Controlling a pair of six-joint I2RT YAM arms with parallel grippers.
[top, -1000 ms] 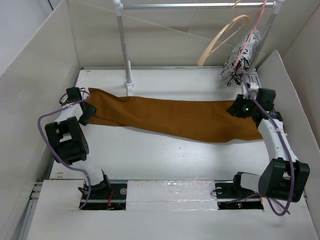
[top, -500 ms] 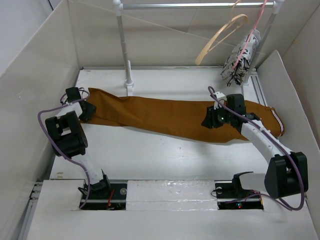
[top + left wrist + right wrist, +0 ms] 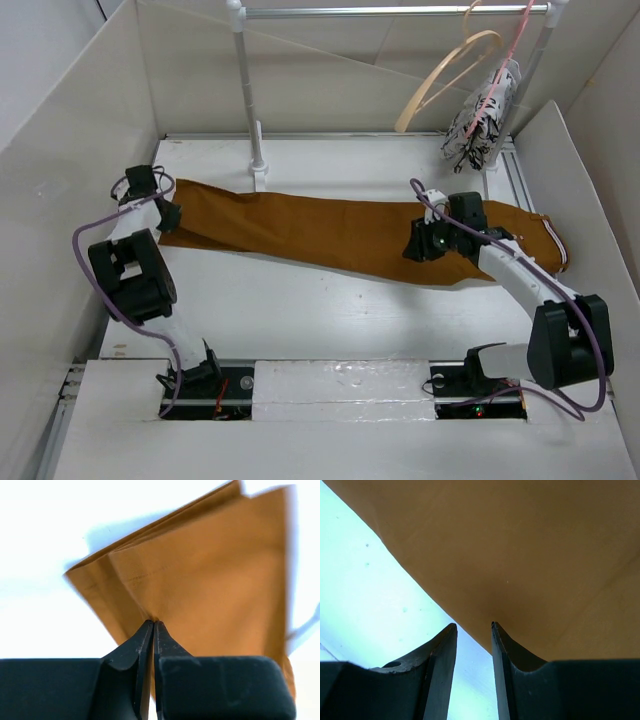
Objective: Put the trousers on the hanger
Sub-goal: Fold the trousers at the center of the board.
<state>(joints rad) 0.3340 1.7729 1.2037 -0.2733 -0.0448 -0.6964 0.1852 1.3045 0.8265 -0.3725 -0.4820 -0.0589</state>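
Seen from my remote station: the large rust-brown fabric trousers [image 3: 340, 235] lie stretched flat across the far half of the white worktop [image 3: 330, 320]. They run from near its left edge to its right edge, with the striped waistband trim [image 3: 556, 245] at the right end. My left gripper [image 3: 167, 213] sits at the left-edge end of the garment, its black fingers [image 3: 130, 650] pressed together on the leg hem. In the left wrist view the cloth rises to a peak at the tips. My right gripper [image 3: 424, 243] is over the near side of the trousers, toward the right edge. Its jaws stand slightly apart with nothing between them. In the right wrist view the bare worktop shows through the gap and the fabric's edge runs past the fingertips; I cannot tell whether they touch it. The light tan wooden hanger [image 3: 440, 75], with curved arms, hangs tilted from the metal rail [image 3: 390, 11] above the far right corner, well apart from the trousers. Just beside it on the same rail, a thin pink hanger [image 3: 520, 35] carries a black-and-white patterned cloth [image 3: 482, 115]
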